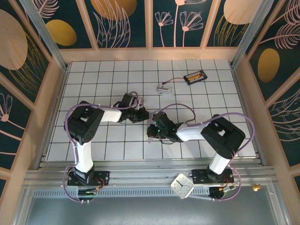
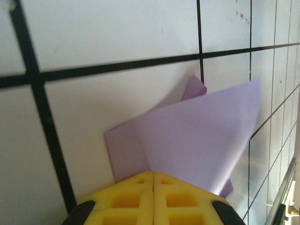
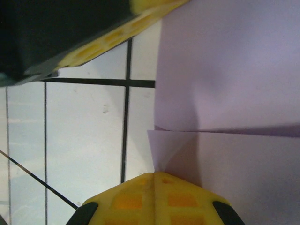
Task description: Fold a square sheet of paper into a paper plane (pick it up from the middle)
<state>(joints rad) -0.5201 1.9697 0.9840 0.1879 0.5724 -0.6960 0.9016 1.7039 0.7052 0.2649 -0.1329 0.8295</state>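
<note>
White tiled table (image 1: 93, 79), mid: square sheet of paper (image 2: 201, 136) thin, floppy, tear-prone. Clamped on its edge: left gripper (image 2: 153, 176), right gripper (image 3: 153, 176) — best held lightly near crease.

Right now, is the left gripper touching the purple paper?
Touching. The left wrist view shows the left gripper shut on the lavender paper, which fans out straight from its yellow tips.

**Bystanders on the gridded desk**

A white desk (image 1: 93, 89) ruled with black lines carries a small clear plastic piece (image 1: 163, 88) toward 12 o'clock. A thin wire joins it to a black tray of orange cells (image 1: 194, 77) at 1 o'clock. A white square clock (image 1: 182, 185) lies on the grey metal rail (image 1: 140, 178) at 6 o'clock.
</note>
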